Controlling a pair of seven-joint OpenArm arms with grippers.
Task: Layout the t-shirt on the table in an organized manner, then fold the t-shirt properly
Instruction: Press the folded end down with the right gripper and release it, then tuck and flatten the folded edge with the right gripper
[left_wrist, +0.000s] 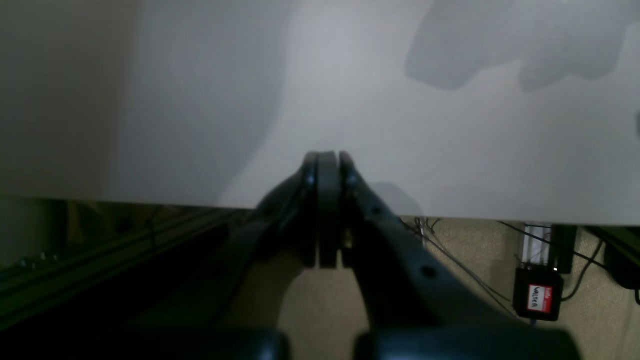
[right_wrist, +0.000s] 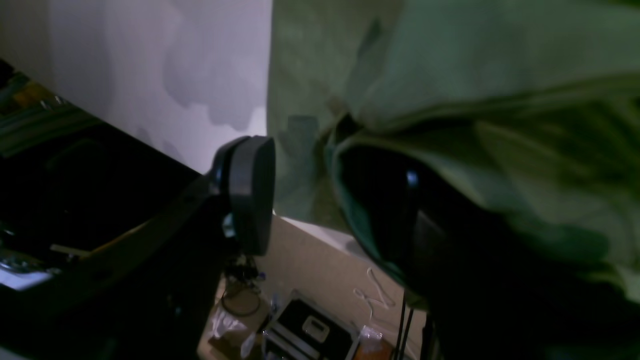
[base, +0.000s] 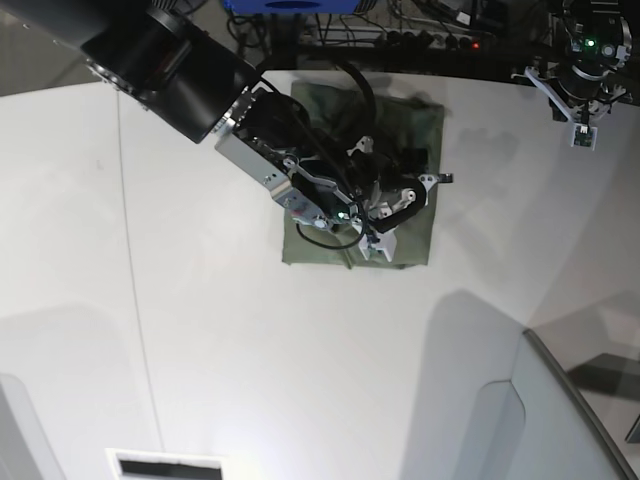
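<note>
I see the t-shirt (base: 405, 130) lying as a folded olive rectangle on the white table (base: 200, 330), towards its far edge. My right gripper (base: 385, 225) sits over the shirt's right edge with its jaws parted; in the right wrist view one finger appears to be draped in cloth, though it's dim. My left gripper (left_wrist: 327, 165) hovers by the table edge, jaws pressed together, holding nothing.

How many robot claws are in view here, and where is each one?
2. The right claw hovers over the folded t-shirt near the table's far middle; the left claw hangs at the far edge, away from the cloth.
</note>
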